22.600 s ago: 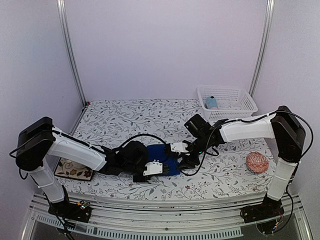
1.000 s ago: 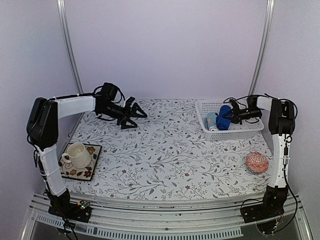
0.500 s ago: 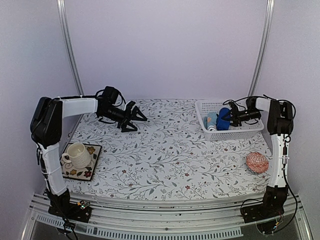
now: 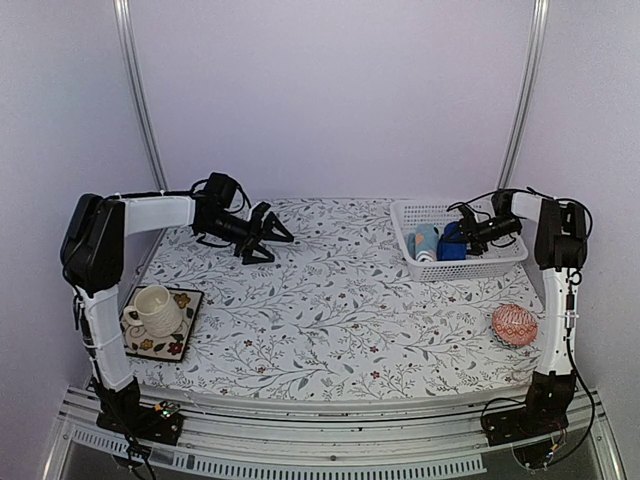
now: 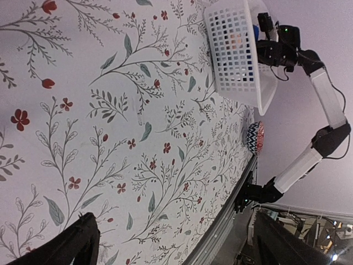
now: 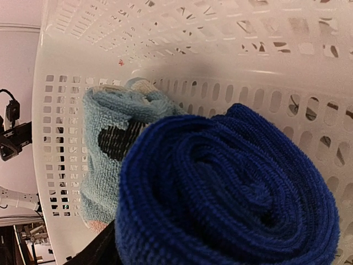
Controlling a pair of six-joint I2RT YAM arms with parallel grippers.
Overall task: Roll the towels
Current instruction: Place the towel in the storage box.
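Both towels lie rolled inside the white basket (image 4: 480, 262) at the back right. The royal-blue towel (image 4: 450, 245) (image 6: 231, 193) is a thick spiral roll that fills the right wrist view. Beside it stands the light-blue towel (image 4: 425, 240) (image 6: 110, 149), against the basket wall (image 6: 220, 49). My right gripper (image 4: 463, 232) reaches into the basket just right of the blue roll, jaws spread; only one dark finger (image 6: 96, 251) shows beside the roll, the other is hidden. My left gripper (image 4: 281, 248) (image 5: 179, 243) hovers wide open over the back-left floral cloth, holding nothing.
A white cup (image 4: 150, 308) sits on a patterned coaster (image 4: 178, 335) at the front left. The pink-red patterned ball (image 4: 514, 324) (image 5: 255, 138) rests at the front right. Metal frame posts (image 4: 140, 100) stand at the back corners.
The right jaws have spread and the blue roll has sunk lower into the basket. The left arm has barely moved in the last second. Long before, both arms worked the blue towel mid-table.
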